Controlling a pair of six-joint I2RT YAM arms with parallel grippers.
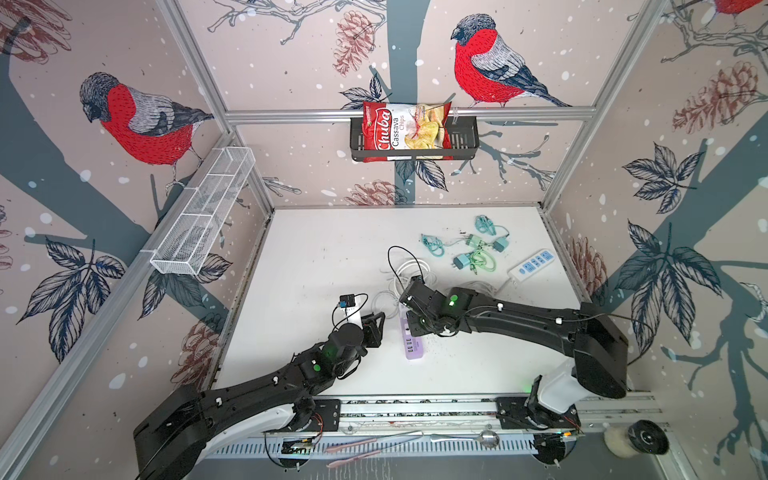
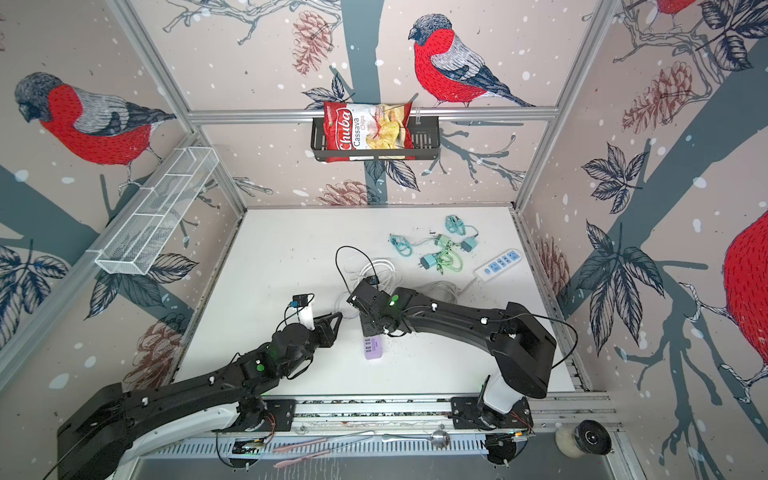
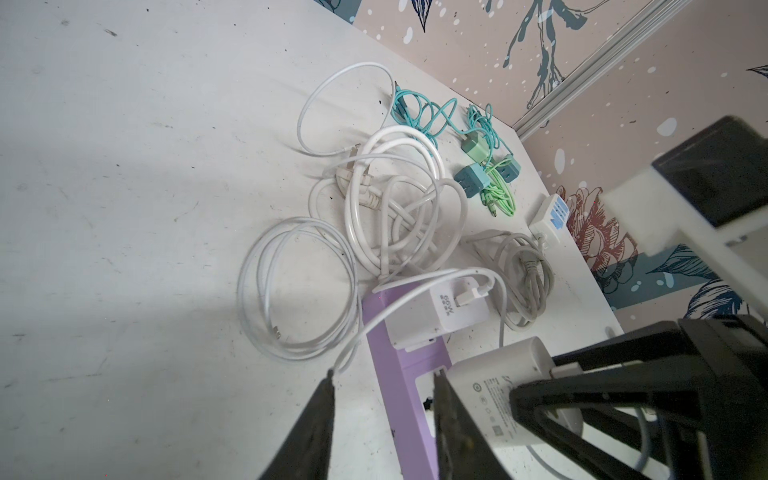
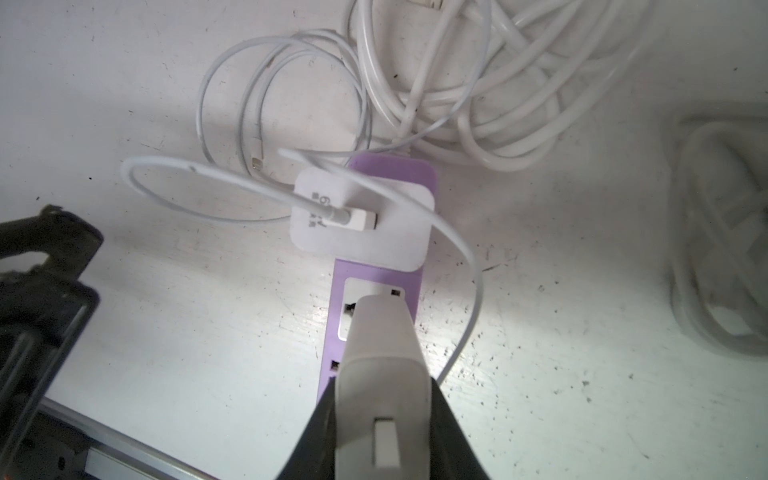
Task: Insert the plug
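The right gripper [image 4: 382, 390] squeezed the white plug [image 4: 380, 340] at the purple power strip [image 4: 374, 272], while the left gripper [image 3: 384, 374] had its jaws apart and held nothing.

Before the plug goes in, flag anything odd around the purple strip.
The thin white cable from the seated charger arcs over the purple strip beside the plug in the right gripper; it could snag. Dark specks litter the table.

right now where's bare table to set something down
Free: the white table at far left, between the patterned left wall and the tangled white cables; also the near-right patch beside the purple power strip. Crowded: the far-right corner, with teal chargers and white-and-blue power strip.
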